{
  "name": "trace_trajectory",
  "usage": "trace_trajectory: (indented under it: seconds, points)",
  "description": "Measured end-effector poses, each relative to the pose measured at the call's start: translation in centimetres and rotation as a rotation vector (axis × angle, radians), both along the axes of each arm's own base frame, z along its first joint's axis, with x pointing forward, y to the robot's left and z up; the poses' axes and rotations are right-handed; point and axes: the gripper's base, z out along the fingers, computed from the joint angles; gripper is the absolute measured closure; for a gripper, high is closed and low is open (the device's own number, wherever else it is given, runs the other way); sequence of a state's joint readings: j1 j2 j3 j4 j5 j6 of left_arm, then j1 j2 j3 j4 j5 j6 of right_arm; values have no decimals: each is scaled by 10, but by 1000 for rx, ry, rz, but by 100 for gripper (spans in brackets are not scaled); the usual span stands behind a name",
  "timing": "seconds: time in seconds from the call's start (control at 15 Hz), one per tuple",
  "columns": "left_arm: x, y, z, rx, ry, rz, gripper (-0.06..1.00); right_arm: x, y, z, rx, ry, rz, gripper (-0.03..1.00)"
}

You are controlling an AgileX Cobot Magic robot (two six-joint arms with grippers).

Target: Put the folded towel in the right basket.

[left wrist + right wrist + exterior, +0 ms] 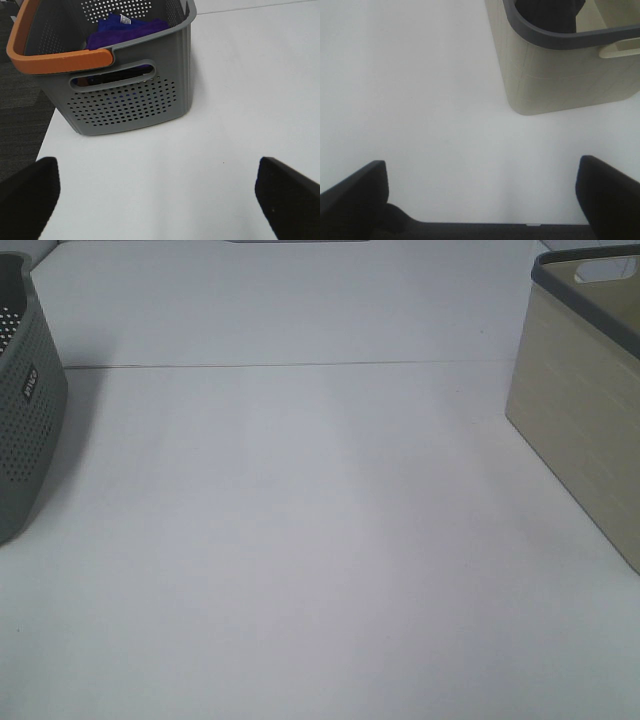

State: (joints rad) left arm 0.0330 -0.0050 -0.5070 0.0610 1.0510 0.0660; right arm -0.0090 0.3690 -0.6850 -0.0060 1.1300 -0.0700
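While unhandled: purple folded towel lying inside grey basket at table's left; soft, light, likely limp; pinch at folded edge. Both grippers spread wide, empty.

Flat, even room light, slightly soft pictures.
The white table looks washed and faintly hazy; a soft shadow lies beside the grey basket; black fingertips blur at the edges.

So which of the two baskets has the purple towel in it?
The grey perforated basket with the orange handle holds the purple towel, not the beige one.
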Motion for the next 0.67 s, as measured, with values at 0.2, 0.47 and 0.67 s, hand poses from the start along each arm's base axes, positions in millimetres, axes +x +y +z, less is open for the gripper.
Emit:
trace_trajectory:
  seconds: [0.2,0.47,0.67]
  points:
    - [0,0,0,0,0,0,-5,-29,2,-24,14,-98,7,-1]
    - [0,0,0,0,0,0,-5,-44,6,-58,61,-149,32,-1]
    - [0,0,0,0,0,0,-5,-43,6,-59,62,-153,32,-1]
